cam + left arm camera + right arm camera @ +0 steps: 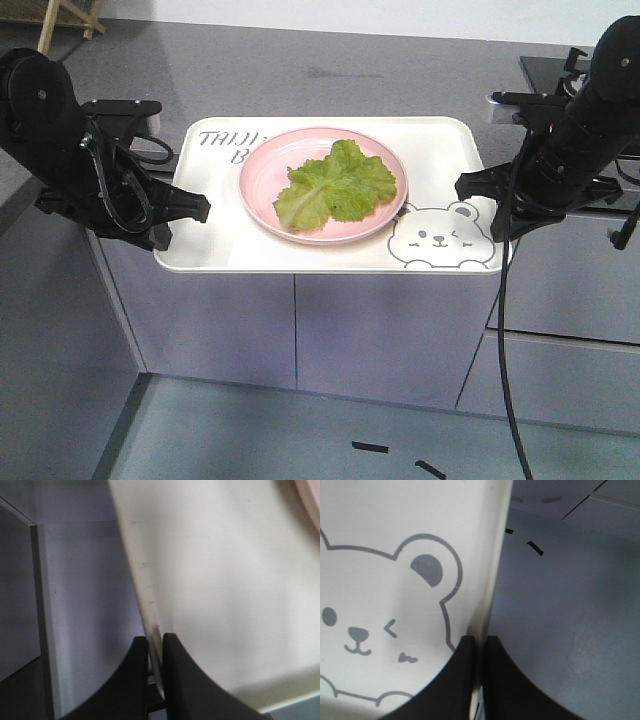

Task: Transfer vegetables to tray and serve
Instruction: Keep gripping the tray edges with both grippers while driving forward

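The tray's [215, 238] left rim is clamped between the two dark fingers of the left gripper [155, 641], which are drawn nearly together with only the thin cream edge between them. The opposite rim is pinched in the same way by the right gripper [480, 641], its fingers closed on the edge just beside the ear of the grey winking bear face [440, 238]. The tray is thus held between the two grippers, and its near part is seen jutting past the front edge of the grey countertop [300, 70]. The vegetables [338, 185] are found lying on the pink plate [262, 185], which rests on the tray about midway between the grippers, inward of each and touched by neither. Part of the lettering [222, 140] is covered by the plate.
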Robot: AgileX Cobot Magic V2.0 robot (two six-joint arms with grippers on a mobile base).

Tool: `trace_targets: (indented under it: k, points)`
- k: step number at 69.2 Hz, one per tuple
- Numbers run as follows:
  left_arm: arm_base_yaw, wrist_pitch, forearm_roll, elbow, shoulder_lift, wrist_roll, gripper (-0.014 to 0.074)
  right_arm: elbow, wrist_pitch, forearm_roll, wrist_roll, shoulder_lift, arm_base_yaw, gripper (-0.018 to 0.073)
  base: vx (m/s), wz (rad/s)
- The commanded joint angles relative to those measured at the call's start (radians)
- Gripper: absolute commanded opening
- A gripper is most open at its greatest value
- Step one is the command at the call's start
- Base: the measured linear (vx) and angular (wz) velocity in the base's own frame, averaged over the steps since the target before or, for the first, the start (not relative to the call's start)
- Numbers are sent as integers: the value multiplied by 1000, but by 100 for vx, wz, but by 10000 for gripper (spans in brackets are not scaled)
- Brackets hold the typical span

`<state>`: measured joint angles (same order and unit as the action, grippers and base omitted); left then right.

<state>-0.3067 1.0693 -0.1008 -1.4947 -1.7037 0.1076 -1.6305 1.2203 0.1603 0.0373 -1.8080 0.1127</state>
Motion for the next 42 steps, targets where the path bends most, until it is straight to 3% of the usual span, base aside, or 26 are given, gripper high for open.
trace_targets:
  k: [1, 42]
  points:
    - [-28, -70, -112, -42, 57, -33, -7, -36, -48, 113, 39, 61, 17, -4, 4, -13]
    - [-28, -70, -112, -42, 57, -33, -7, -36, -48, 113, 39, 61, 17, -4, 2, -2]
